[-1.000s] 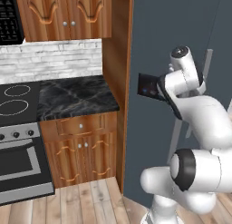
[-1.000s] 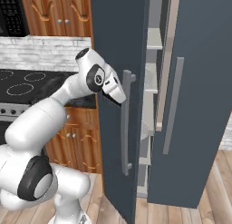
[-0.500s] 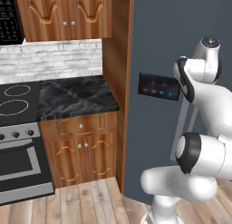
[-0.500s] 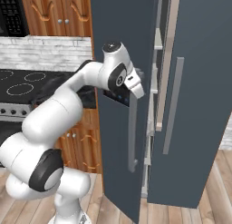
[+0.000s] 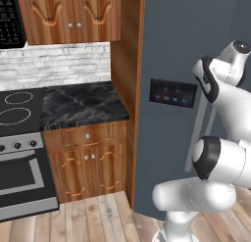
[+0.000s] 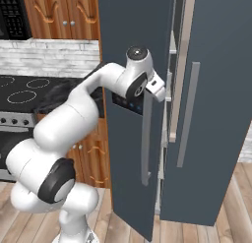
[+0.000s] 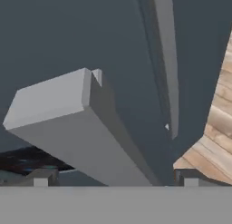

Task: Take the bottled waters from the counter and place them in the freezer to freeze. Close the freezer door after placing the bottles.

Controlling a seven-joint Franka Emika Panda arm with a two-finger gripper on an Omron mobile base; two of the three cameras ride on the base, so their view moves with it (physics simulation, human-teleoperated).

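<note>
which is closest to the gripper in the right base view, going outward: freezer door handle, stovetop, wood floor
1. freezer door handle: right at the open gripper, whose tip sits by the handle's top end.
2. stovetop: off to the left, past the arm, at about the gripper's height.
3. wood floor: farthest, well below, along the bottom of the view.

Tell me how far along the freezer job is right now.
Not done yet. No bottles show on the counter; whether they sit inside the freezer can't be seen. In hand: the open gripper straddles the grey handle of the freezer door, gripping nothing. Left: the door is ajar, with shelf edges showing in the gap, so it needs shutting fully.
</note>
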